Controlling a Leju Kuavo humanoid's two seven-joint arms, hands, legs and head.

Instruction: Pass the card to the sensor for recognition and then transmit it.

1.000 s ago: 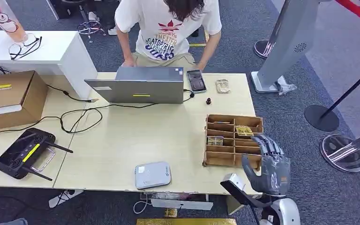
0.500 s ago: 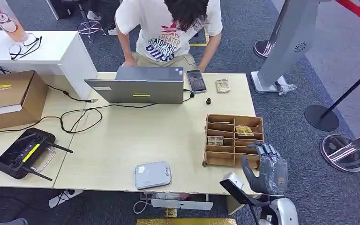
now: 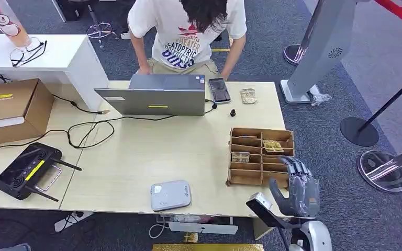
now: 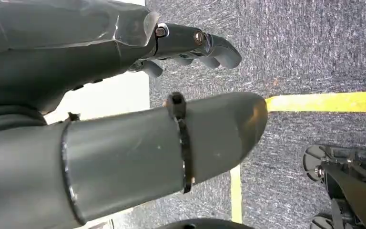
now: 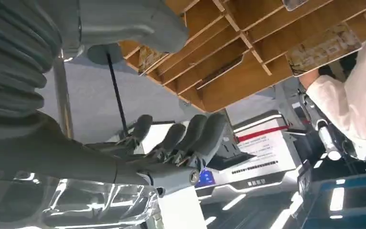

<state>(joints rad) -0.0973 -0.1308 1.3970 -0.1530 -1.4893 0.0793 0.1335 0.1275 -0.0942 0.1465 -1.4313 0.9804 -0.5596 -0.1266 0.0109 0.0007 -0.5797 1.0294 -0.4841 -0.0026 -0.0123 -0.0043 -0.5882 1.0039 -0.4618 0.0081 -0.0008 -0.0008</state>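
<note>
A brown wooden card organiser point(image 3: 261, 156) sits at the table's right front, with a gold patterned card point(image 3: 272, 146) in one slot and a second card point(image 3: 239, 157) in another. My right hand point(image 3: 299, 187) hovers at the organiser's near right corner, fingers spread, holding nothing. From the right wrist view the organiser point(image 5: 248, 52) lies beyond the fingers point(image 5: 186, 136), and a patterned card point(image 5: 321, 47) sits in it. A grey-white sensor box point(image 3: 170, 195) rests near the front edge. My left hand point(image 4: 124, 109) hangs over carpet, fingers straight, holding nothing.
A person in a white shirt point(image 3: 188, 31) leans over a laptop point(image 3: 154, 95) at the far edge. A phone point(image 3: 219, 90) and another gold card point(image 3: 248, 95) lie beside it. A black controller point(image 3: 29, 170), cables and a cardboard box point(image 3: 10, 107) occupy the left.
My right hand has dropped slightly and drawn back toward the organiser's near corner. The person's head has shifted a little.
</note>
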